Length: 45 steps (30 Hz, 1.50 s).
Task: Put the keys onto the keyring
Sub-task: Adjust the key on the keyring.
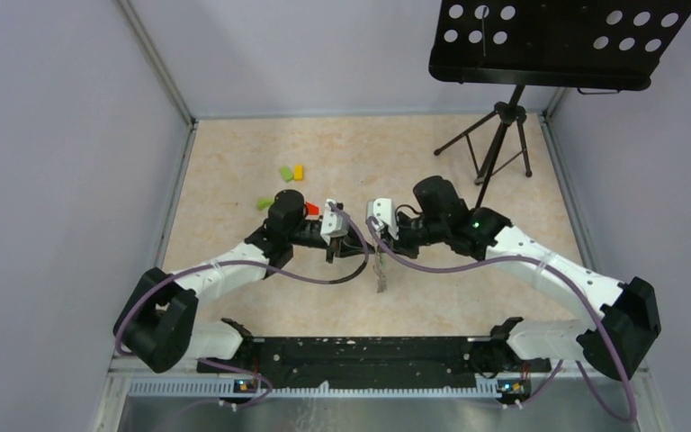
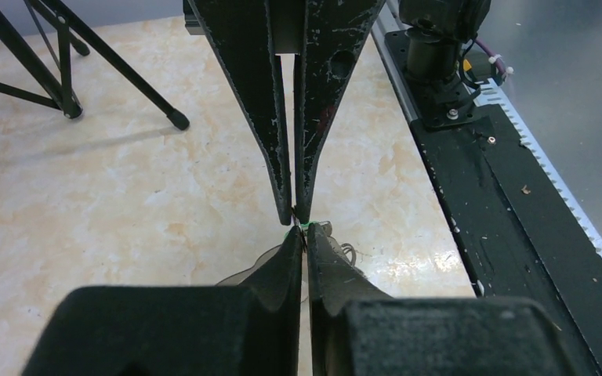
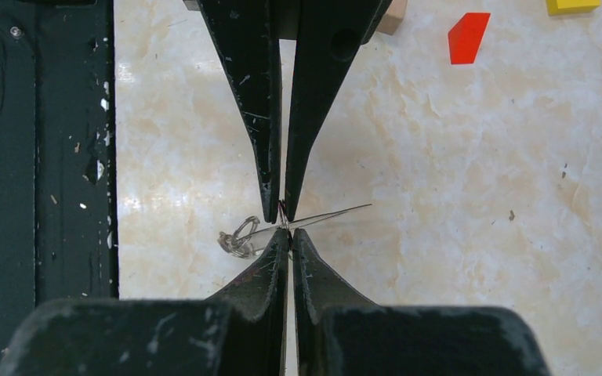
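Observation:
My two grippers meet tip to tip above the middle of the table. The left gripper is shut, and a bit of green tag shows at its tips, so it seems to pinch a key. The right gripper is shut on the thin keyring, seen edge-on as a fine line. A small bunch of silver keys hangs on the side towards the arm bases. What exactly lies between the pads is hidden.
Green, yellow and red blocks lie beyond the left gripper. A black music stand stands at the back right, and its legs show in the left wrist view. The black base rail runs along the near edge.

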Available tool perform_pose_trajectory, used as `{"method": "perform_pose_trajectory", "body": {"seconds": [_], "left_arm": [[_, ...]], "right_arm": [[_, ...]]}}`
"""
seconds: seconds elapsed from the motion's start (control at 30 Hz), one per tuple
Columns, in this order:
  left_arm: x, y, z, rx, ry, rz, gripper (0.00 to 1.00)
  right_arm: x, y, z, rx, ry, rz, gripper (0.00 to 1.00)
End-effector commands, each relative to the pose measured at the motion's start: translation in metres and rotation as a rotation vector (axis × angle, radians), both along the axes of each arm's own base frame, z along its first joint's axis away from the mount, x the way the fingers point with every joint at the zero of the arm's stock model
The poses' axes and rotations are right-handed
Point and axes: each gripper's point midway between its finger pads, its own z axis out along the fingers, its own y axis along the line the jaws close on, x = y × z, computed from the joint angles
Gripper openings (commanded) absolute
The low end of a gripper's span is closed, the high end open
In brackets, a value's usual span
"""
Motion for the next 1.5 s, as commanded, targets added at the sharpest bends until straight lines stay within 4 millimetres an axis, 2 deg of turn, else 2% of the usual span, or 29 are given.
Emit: {"method": "perform_pose_trajectory", "body": {"seconds": [0.0,0.13,0.23,0.53,0.6,0.77,0.9,1.1,1.23,1.47], "left_arm": [[0.002,-0.003,0.005,-0.016,-0.015,0.000,0.08],[0.002,-0.003,0.003,-0.013,-0.014,0.005,0.20],[0.002,-0.002,0.002,-0.010,-0.010,0.006,0.21],[0.003,-0.004,-0.001,-0.004,0.003,0.005,0.08],[0.003,-0.004,-0.001,-0.004,0.003,0.004,0.00],[0.004,-0.005,0.002,-0.007,0.018,0.005,0.00],[0.002,-0.005,0.014,-0.037,0.024,-0.010,0.00],[0.000,-0.003,0.034,-0.100,0.048,-0.032,0.00],[-0.003,-0.001,0.039,-0.120,0.075,-0.042,0.00],[-0.008,0.004,0.049,-0.166,0.109,-0.063,0.00]], "right_arm": [[0.007,0.012,0.029,0.061,-0.055,0.010,0.00],[0.008,0.012,0.031,0.061,-0.057,0.005,0.00],[0.007,0.012,0.031,0.060,-0.055,0.003,0.00],[0.007,0.013,0.034,0.068,-0.054,0.004,0.00],[0.007,0.013,0.033,0.066,-0.052,0.004,0.00],[0.007,0.013,0.034,0.070,-0.053,0.001,0.00],[0.009,0.014,0.042,0.091,-0.067,-0.013,0.00],[0.010,0.012,0.050,0.127,-0.070,-0.017,0.15],[0.011,0.008,0.055,0.150,-0.068,-0.024,0.29],[0.004,-0.004,0.063,0.208,-0.077,-0.010,0.32]]}}
